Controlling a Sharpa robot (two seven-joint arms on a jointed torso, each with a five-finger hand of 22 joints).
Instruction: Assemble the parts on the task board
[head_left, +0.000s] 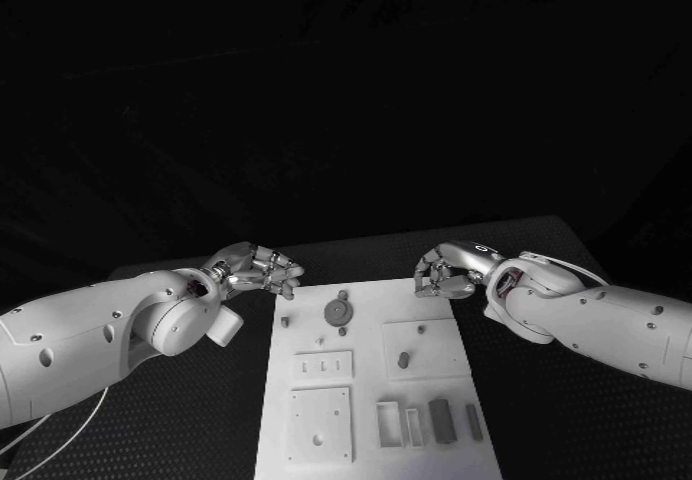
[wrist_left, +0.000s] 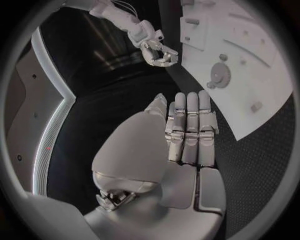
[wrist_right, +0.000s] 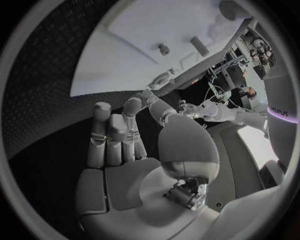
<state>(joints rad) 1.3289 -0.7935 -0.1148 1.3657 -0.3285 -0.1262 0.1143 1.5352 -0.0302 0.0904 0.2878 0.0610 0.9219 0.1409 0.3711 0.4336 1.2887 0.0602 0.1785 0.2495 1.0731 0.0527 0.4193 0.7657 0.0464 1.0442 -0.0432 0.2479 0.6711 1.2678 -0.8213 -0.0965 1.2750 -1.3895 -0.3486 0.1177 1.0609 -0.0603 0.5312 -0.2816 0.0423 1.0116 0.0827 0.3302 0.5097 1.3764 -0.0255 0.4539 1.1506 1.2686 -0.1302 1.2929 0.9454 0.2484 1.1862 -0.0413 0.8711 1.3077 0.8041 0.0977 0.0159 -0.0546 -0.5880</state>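
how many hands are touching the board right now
0. The left silver hand hovers off the far left corner of the white task board, fingers apart and holding nothing. The right silver hand hangs by the far right corner, also apart from it and holding nothing.

The task board (head_left: 378, 385) lies in the middle of the black table (head_left: 188, 420), with bare table surface on both its left and right sides. The left hand (head_left: 260, 270) hovers at the board's far left corner, the right hand (head_left: 444, 272) at its far right corner, and an open gap lies between them over the far edge. On the board, a round geared part (head_left: 338, 311) sits near the far edge, a small peg (head_left: 404, 358) stands mid-board, and upright grey blocks (head_left: 441, 420) crowd the near right. The near left carries only flat plates (head_left: 319, 423).
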